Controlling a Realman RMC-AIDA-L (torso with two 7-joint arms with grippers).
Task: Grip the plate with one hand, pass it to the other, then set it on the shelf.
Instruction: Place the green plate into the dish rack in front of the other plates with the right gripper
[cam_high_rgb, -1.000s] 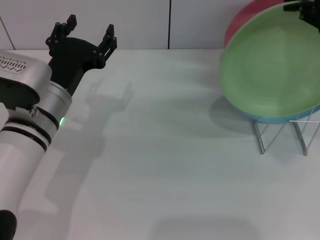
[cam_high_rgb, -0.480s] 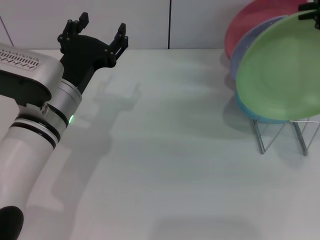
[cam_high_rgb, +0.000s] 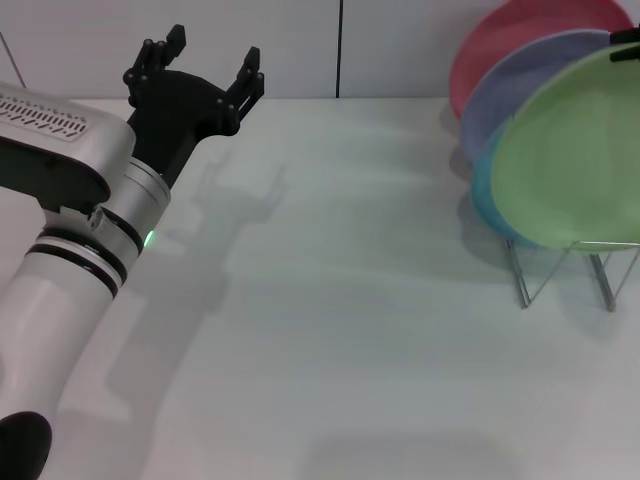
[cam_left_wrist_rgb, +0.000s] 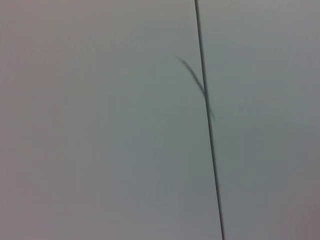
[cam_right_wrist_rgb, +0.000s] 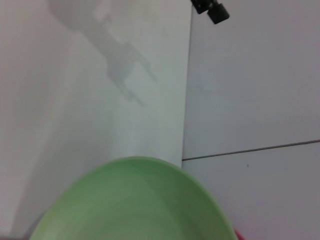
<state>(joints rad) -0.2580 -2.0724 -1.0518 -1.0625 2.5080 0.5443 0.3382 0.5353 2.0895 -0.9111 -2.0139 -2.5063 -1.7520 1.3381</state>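
White bench (cam_high_rgb: 340, 330) against a pale panelled wall (cam_high_rgb: 400, 45) with a dark vertical seam, left claw (cam_high_rgb: 205, 75) spread wide and empty above the bench's far left, green plate (cam_high_rgb: 575, 160) tilted upright at the front of the wire rack (cam_high_rgb: 560, 270) ahead of teal, lavender and red plates, right claw (cam_high_rgb: 628, 42) at its top rim, grip unclear.

plate (cam_high_rgb: 575, 160) frontmost on shelf (cam_high_rgb: 560, 270), far right of left gripper (cam_high_rgb: 205, 72)

Wide bare white tabletop (cam_high_rgb: 350, 300) lies open across the middle. Far right is crowded: thin silver wire rack (cam_high_rgb: 560, 275) packed with upright round plates (light-green plastic plate (cam_high_rgb: 575, 160) frontmost), blocking passage there.
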